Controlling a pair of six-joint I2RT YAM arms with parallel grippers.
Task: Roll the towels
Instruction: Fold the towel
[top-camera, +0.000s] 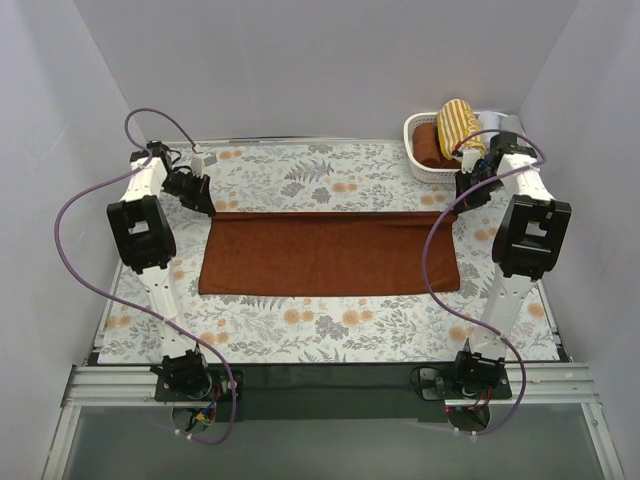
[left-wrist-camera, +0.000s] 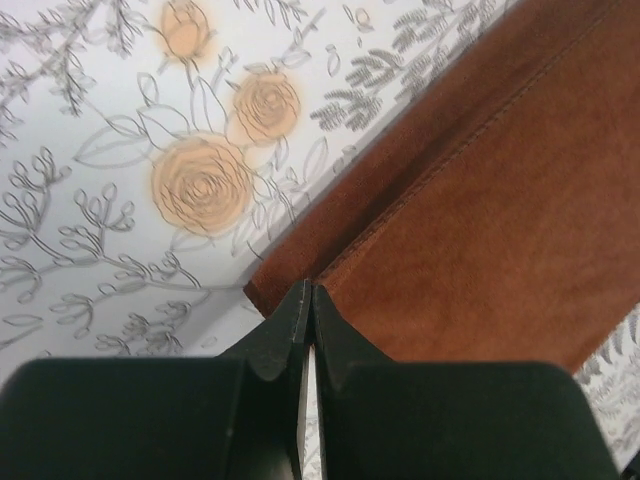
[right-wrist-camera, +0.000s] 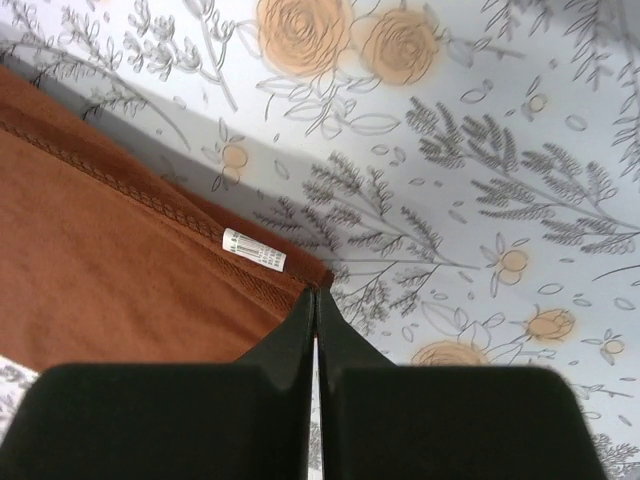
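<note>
Brown towel lies flat on the bench, long edge running 9 to 3; striped towel sits rolled in the basket at 1. I've got left pincer and right pincer pinched shut on the brown towel's far corners, likely so that edge lifts evenly.

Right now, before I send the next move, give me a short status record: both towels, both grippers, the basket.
rust-brown towel: flat on the table, folded in layers, not rolled
left gripper: shut on its far-left corner
right gripper: shut on its far-right corner, beside the white label
yellow striped towel: rolled, in the basket
basket: white, at the table's far-right corner
rolling of brown towel: not yet begun
</note>
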